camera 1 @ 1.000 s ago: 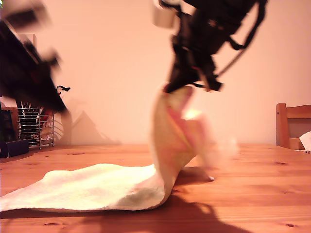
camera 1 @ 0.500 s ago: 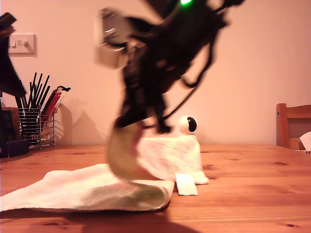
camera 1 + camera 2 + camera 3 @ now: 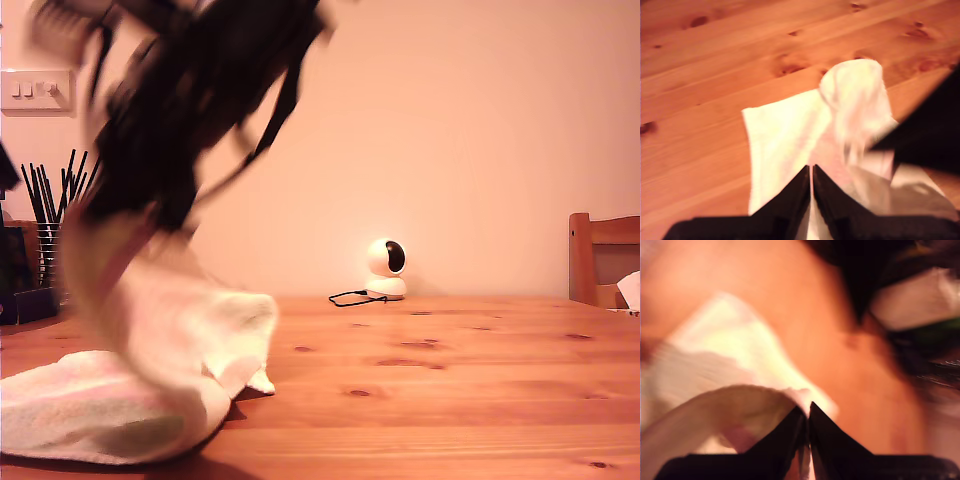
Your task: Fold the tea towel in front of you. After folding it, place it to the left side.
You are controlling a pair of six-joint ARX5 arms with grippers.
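The cream-white tea towel [image 3: 150, 370] lies bunched on the wooden table [image 3: 450, 400] at the exterior view's left. Its lifted edge hangs from a blurred dark arm [image 3: 190, 110] above it. In the first wrist view my first gripper [image 3: 811, 176] is shut, pinching the tea towel [image 3: 785, 135], which drapes down onto the wood. In the second wrist view my second gripper [image 3: 807, 412] is shut on a curled edge of the tea towel [image 3: 730, 350]. The exterior view is too blurred to tell the two arms apart.
A small white round camera [image 3: 386, 268] with a black cable stands at the table's back. A wire holder of dark utensils [image 3: 45, 215] sits at the exterior view's far left. A wooden chair [image 3: 600, 258] shows at its right edge. The other arm [image 3: 930, 130] is close beside my first gripper.
The arm has swept from the exterior view's middle to its left, carrying the towel's raised edge over the flat part. The white camera now shows fully.
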